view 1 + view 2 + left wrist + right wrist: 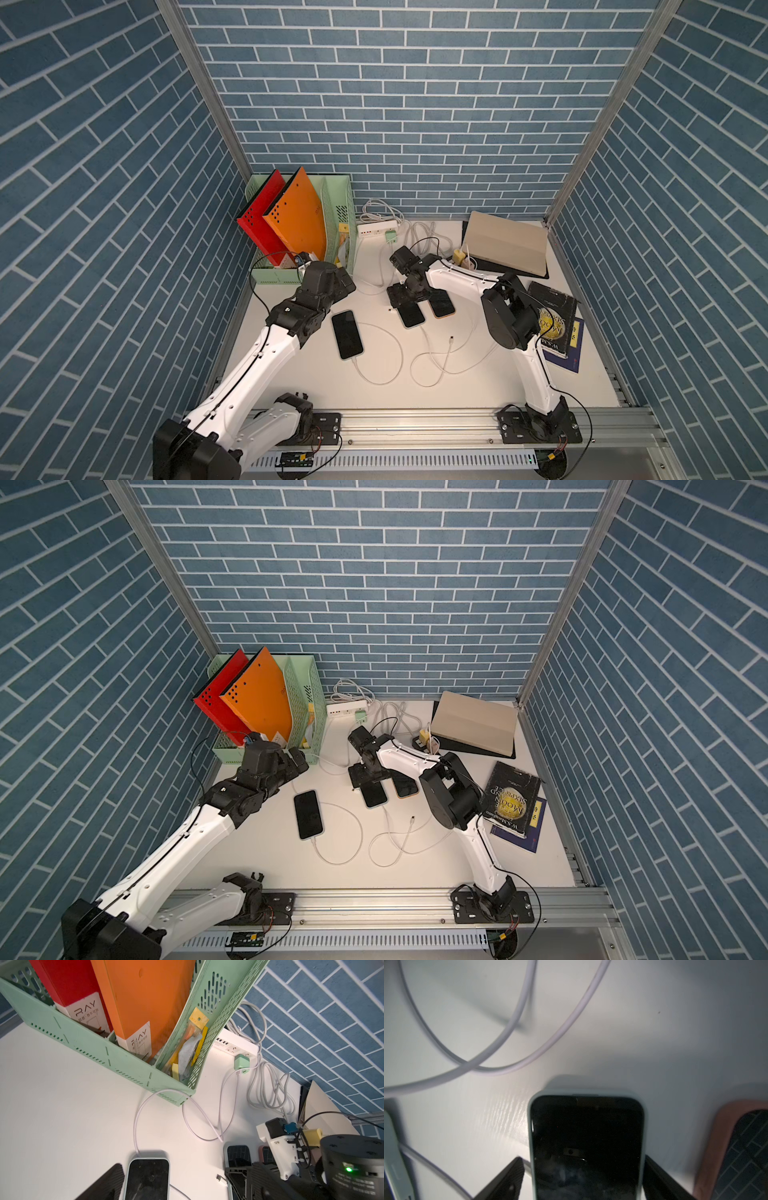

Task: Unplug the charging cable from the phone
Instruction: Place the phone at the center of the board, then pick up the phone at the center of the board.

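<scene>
Three phones lie face up on the white table. My right gripper (409, 302) (372, 779) (582, 1159) is open, one finger on each side of the middle phone (411, 318) (586, 1136) at its far end. A white charging cable (428, 347) leaves that phone's near end. The left phone (347, 334) (147, 1178) has a white cable (376, 380) in its near end. My left gripper (345, 286) (187, 1187) hangs open and empty above that phone's far end. The third phone (441, 306) wears an orange case.
Loose cable plugs lie at the table's middle (451, 338) and beside the middle phone (219, 1178). A green file holder (266, 276) with folders stands back left, next to a power strip (376, 227) and green charger (390, 237). A tan box (505, 245) and books (557, 328) sit right.
</scene>
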